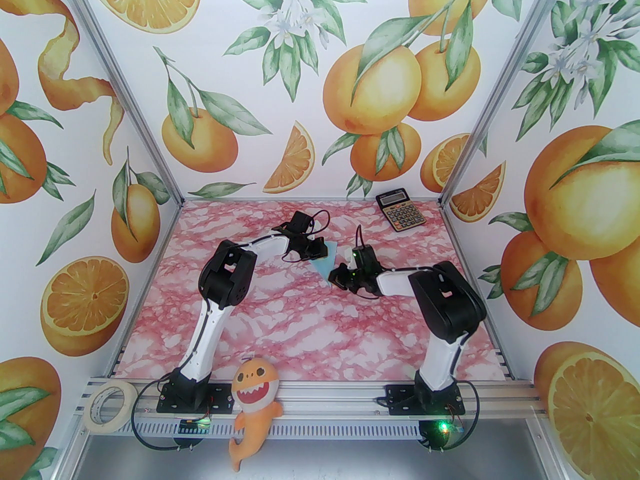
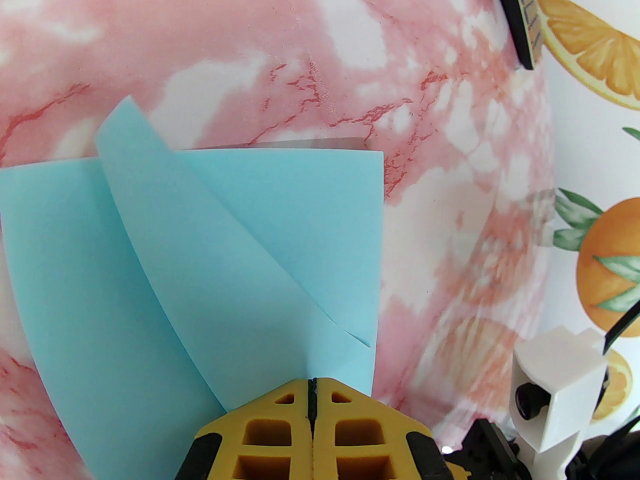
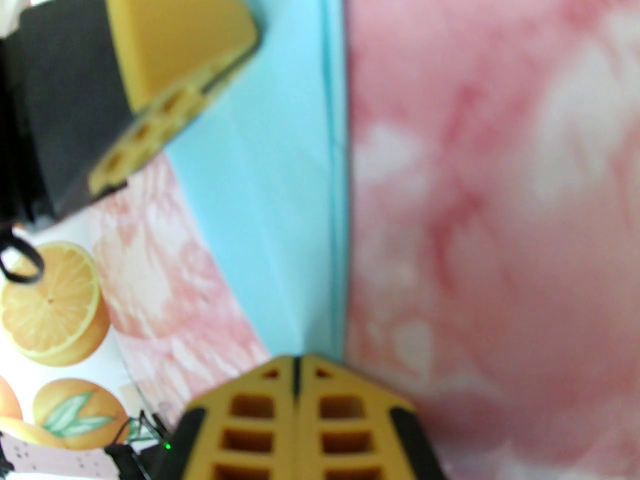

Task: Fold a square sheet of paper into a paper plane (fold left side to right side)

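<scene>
The pale light-blue sheet of paper (image 1: 325, 266) lies under my two grippers at mid-table, folded into a tapering shape with its point toward the near side. In the left wrist view the paper (image 2: 200, 268) shows overlapping angled flaps, and my left gripper (image 2: 312, 387) is shut and on top of it. In the right wrist view the paper (image 3: 280, 168) narrows into my right gripper (image 3: 296, 363), which is shut on its tip. The left gripper's yellow fingers (image 3: 175, 68) sit over the paper's middle. From above, the left gripper (image 1: 324, 254) and right gripper (image 1: 339, 279) are close together.
A black-and-gold calculator (image 1: 401, 211) lies at the back right of the pink marbled table (image 1: 300, 328). A tape roll (image 1: 109, 407) and an orange plush toy (image 1: 254, 408) sit on the front rail. Printed walls close in the left, back and right sides.
</scene>
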Tool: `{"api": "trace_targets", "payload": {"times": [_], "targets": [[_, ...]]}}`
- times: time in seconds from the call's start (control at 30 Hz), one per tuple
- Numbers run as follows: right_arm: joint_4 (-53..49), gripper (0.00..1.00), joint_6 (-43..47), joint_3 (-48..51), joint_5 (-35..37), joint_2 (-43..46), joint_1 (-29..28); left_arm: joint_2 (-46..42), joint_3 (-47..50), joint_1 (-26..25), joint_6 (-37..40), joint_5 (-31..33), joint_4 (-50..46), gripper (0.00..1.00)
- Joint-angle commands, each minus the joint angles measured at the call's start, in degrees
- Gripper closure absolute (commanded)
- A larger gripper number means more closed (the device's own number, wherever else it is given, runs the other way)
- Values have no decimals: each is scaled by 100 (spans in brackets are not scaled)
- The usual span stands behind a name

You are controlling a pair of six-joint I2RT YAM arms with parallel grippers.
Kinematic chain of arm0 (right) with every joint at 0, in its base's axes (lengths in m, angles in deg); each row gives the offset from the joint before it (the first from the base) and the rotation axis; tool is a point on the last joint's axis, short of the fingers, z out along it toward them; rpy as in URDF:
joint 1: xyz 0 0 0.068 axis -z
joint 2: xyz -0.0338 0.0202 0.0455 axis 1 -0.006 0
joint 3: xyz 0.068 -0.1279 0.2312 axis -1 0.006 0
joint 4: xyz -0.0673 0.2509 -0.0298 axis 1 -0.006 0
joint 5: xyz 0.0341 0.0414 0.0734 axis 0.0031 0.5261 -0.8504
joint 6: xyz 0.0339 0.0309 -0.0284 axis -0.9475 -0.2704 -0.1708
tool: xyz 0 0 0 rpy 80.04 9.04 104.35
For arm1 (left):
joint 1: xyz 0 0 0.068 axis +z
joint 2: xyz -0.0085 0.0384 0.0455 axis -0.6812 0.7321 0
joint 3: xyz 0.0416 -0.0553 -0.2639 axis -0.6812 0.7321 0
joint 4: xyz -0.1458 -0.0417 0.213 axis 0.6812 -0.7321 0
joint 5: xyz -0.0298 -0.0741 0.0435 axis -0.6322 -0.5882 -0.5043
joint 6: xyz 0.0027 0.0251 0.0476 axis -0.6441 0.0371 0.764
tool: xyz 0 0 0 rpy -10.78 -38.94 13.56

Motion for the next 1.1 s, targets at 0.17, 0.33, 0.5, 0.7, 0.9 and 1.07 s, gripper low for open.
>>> {"api": "trace_targets", "payload": {"times": [0.17, 0.33, 0.5, 0.7, 0.9, 1.07], "targets": [[-416, 96, -165, 713, -288, 339, -90, 138, 174, 58, 8, 431, -14, 98], [-525, 97, -134, 914, -311, 609, -114, 113, 217, 57, 0, 382, 36, 98], [-791, 97, 6, 796, -302, 887, -42, 72, 249, 49, -7, 332, 74, 98], [-999, 96, 121, 271, -384, 948, 71, 6, 285, 40, 8, 291, 117, 97], [-769, 96, -152, -742, -355, 402, 73, -150, 374, -4, -15, 241, 238, 96], [-883, 96, -148, -1340, -267, -178, 69, -207, 403, -13, -53, 201, 285, 96]]}}
